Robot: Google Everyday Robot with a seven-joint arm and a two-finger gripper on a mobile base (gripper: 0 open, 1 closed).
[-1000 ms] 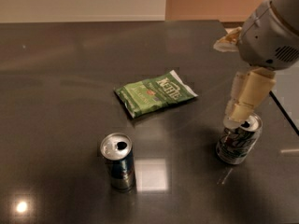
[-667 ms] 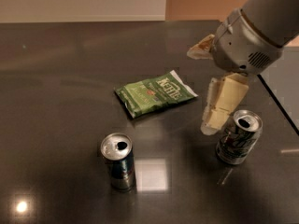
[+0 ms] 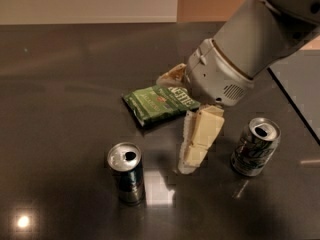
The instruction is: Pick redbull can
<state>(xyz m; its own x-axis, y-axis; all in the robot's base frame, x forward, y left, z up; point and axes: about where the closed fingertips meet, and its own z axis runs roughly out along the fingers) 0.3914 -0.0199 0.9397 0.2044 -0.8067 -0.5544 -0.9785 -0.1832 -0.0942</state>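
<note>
Dark bench [image 3: 60, 84] carries everything where it was: the redbull can [image 3: 126, 178] upright at near left, the patterned can [image 3: 255, 146] near right, the green snack bag [image 3: 159, 103] farther back. I see the gripper [image 3: 175, 124] now left of its earlier spot over the patterned can, between the two cans, spread wide and holding nothing.

The glossy dark worktop [image 3: 60, 84] lies dim, with a lamp glint at 7 o'clock and a pale sheen at 6 o'clock under the well-lit cream tool [image 3: 176, 124] at centre.
</note>
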